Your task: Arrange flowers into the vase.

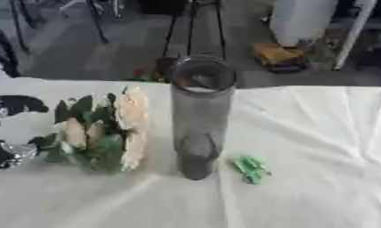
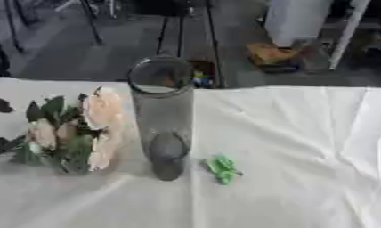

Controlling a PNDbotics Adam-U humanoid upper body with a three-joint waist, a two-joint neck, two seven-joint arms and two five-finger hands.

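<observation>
a white cloth (image 1: pixel 318 147) covers the table from the near edge to the far edge, creased in long folds that fan out toward the near side. beyond its far edge lies a dark floor with stands and a yellow thing, all well apart from the work.

the vase (image 1: pixel 200 116), a tall clear cylinder, stands upright a little left of the middle of the cloth, its round mouth open at the top (the glass looks grey, and a darker rounded patch shows low down inside or behind it; which, i cannot tell).

the flowers (image 1: pixel 108 133) lie on the cloth just left of the vase: pale peach and cream blooms bunched with dark green leaves, the long line of peach blooms on the side nearest the vase, the leaves spreading to the left. they lie beside the vase, none in it; whether the nearest blooms touch the glass i cannot tell.

the left hand (image 1: pixel 8 153) shows at the left edge of the left eye view as black and silver shapes just left of the leaves. i cannot tell whether it grasps the bunch or lies released.

a small green thing (image 1: pixel 250 168) lies on the cloth just right of the vase's foot, apart from it.
</observation>
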